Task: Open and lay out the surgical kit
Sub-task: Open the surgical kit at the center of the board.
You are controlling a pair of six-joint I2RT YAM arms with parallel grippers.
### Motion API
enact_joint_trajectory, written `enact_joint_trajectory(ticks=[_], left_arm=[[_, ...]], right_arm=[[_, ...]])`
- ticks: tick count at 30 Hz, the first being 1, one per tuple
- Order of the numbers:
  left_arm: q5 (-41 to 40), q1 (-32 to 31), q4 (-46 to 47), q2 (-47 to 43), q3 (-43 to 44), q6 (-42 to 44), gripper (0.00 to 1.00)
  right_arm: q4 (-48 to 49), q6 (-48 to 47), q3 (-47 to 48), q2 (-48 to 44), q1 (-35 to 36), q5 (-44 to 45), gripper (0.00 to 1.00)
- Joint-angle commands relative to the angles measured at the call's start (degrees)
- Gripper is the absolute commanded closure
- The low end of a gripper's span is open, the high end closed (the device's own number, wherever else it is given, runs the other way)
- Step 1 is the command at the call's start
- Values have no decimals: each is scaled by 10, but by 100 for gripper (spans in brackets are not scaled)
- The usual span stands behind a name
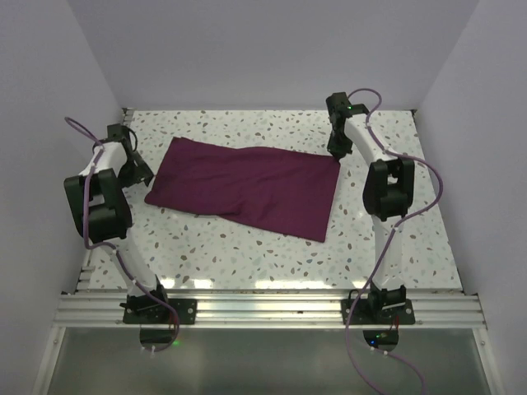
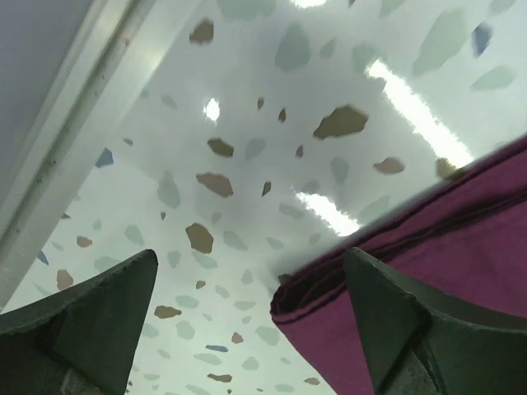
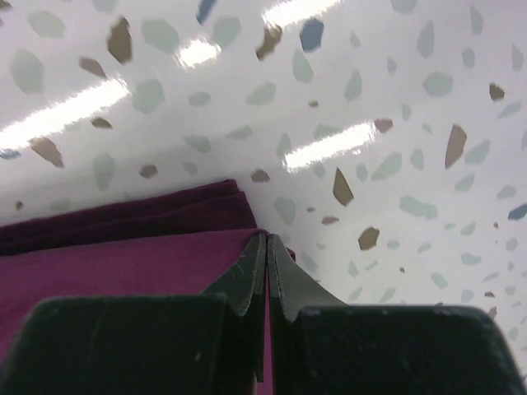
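The maroon cloth wrap [image 1: 247, 187] lies folded flat across the middle of the table. No steel tray or instruments show. My left gripper [image 1: 138, 171] is open at the cloth's left end; in the left wrist view [image 2: 251, 276] its jaws stand wide apart, with the cloth's folded corner [image 2: 329, 292] between them. My right gripper [image 1: 336, 153] is at the cloth's far right corner. In the right wrist view [image 3: 267, 247] its jaws are pressed together on the corner of the cloth's top layer [image 3: 140, 255].
The speckled white tabletop [image 1: 247, 255] is walled on three sides. A metal rail [image 2: 74, 140] runs along the left edge, close to my left gripper. The aluminium frame [image 1: 263, 309] with both arm bases runs along the near edge.
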Motion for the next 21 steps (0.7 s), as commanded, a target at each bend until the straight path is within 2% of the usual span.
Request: enact_joint_trajectory(ticks=[1,6,10,12,16,17,19,20,21], left_arm=[[2,-14,-12,-10,-23,-6,0],[21,-22,-12,-66,-48,-6,0],[19,-28,-21,-105,-56,-2,0],[21,-28,-19,-128,-56,-4,0],[35,-28,-18,-159,-42,-13,0],[42,-27,-18,-170,-37,-17,0],[48,-28,-17,-182,-25,-20,0],[50,-28,-16,-196,-22,-22,0],[51,-27,-14,-201,-20,-23,0]], right_arm=[[-49,-13,111,47,-7,24,100],[-70,-20,227,113,-6,-1,100],[-45,-33,214,83,3,-51,100],[-15,-50,159,25,15,-88,100],[14,-68,49,-100,88,-145,100],[23,-70,-7,-125,106,-162,100],[13,-76,-61,-198,164,-200,100],[-2,-80,-118,-220,187,-209,100],[-9,-83,-151,-248,244,-212,100]])
